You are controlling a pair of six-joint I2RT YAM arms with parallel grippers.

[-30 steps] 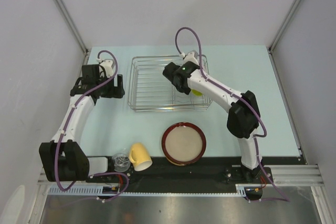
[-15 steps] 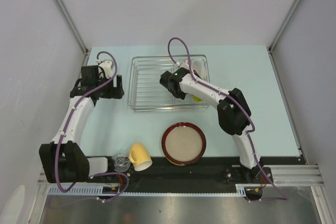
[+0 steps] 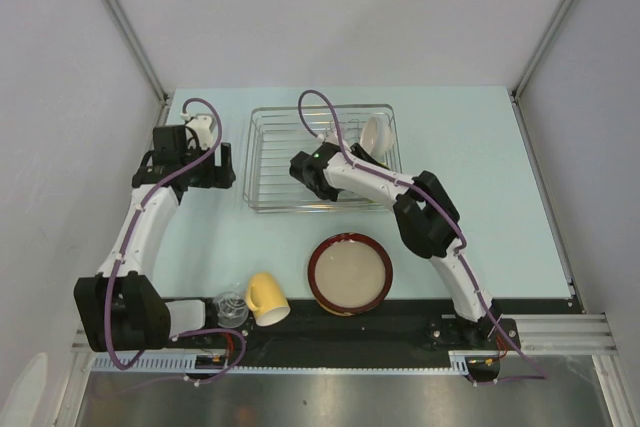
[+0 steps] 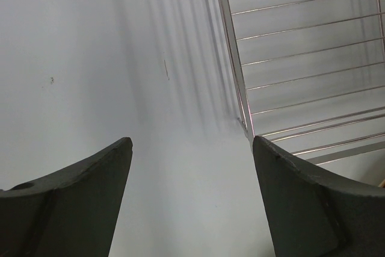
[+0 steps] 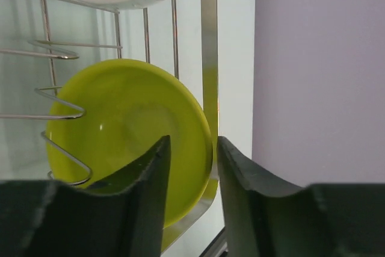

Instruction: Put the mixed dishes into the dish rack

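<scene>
R gripper (image 5: pixel 194 144) fingers stand partly apart, nothing clamped; lime-green bowl (image 5: pixel 114 130) stands on edge between dividers by the right edge of the dish rack (image 3: pixel 275 209), rim in line w/ the gap. L gripper (image 4: pixel 192 148) hangs wide open, empty, beside the rack's left edge. Risk: a finger snagging the rim on retraction could tip the bowl from its slot.

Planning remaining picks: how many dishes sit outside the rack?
3: clear glass and yellow mug at front left, red-rimmed plate at front centre. Others may be hidden.
</scene>
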